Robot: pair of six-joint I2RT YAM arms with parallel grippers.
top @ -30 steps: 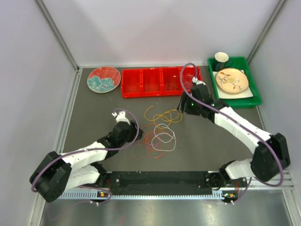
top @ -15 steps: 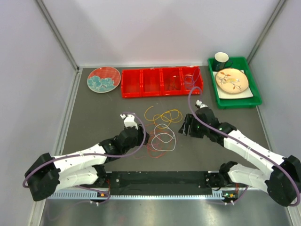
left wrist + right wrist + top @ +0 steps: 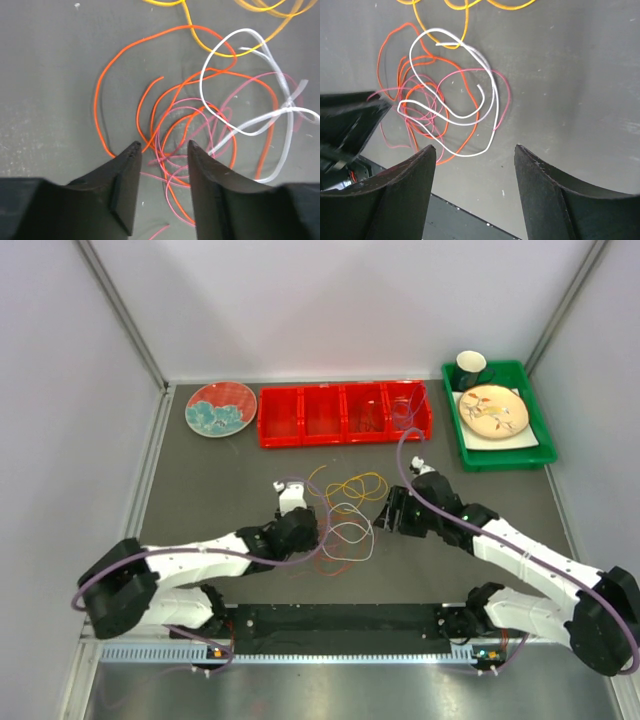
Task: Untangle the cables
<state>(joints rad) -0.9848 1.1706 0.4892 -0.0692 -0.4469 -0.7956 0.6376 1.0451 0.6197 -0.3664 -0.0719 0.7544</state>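
The cables lie in a loose tangle [image 3: 340,525] on the grey table's middle: yellow loops [image 3: 355,485] at the back, a white loop [image 3: 348,532], orange and pink strands [image 3: 315,552] in front. My left gripper [image 3: 306,532] is at the tangle's left edge. In the left wrist view it [image 3: 162,146] is open, low over the table, with orange [image 3: 100,95] and pink [image 3: 175,165] strands lying between its tips; white cable [image 3: 202,85] is beyond. My right gripper [image 3: 390,512] hangs at the tangle's right side, open wide and empty [image 3: 475,147], above the white loop [image 3: 492,100].
A red divided tray [image 3: 345,430] stands at the back, with a patterned plate [image 3: 220,408] to its left. A green tray [image 3: 540,445] at the back right holds a plate and a cup [image 3: 471,365]. A black rail [image 3: 340,625] runs along the near edge.
My right gripper came down from in front of the red tray to the tangle's right side. My left gripper moved right, up to the tangle's left edge. The cables have not shifted.
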